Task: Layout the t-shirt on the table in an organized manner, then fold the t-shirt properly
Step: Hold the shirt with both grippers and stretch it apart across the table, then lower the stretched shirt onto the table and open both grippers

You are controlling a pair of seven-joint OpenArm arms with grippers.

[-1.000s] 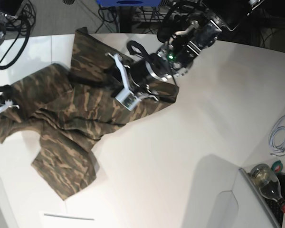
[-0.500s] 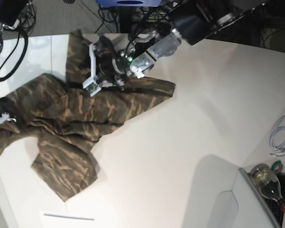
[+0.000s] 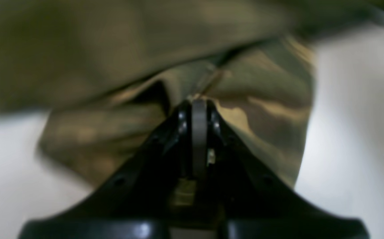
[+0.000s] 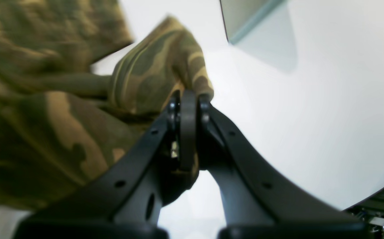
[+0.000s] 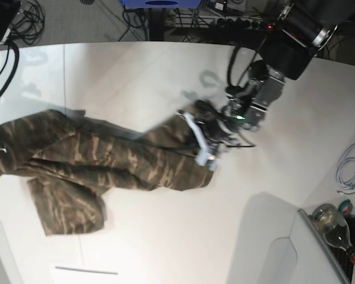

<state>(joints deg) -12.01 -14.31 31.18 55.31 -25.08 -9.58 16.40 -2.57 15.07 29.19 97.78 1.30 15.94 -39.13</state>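
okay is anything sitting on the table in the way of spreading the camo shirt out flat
Nothing visible does. The olive and brown camouflage cloth t-shirt lies stretched across bare smooth white table. The left gripper and right gripper are each shut on cloth.

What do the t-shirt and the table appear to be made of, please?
The t-shirt looks like soft woven or knit cloth, matte, in camouflage print: it drapes, creases and bunches where the left gripper and right gripper pinch it. The table looks like a hard, smooth white board, perhaps laminate, with a faint sheen and soft shadows.
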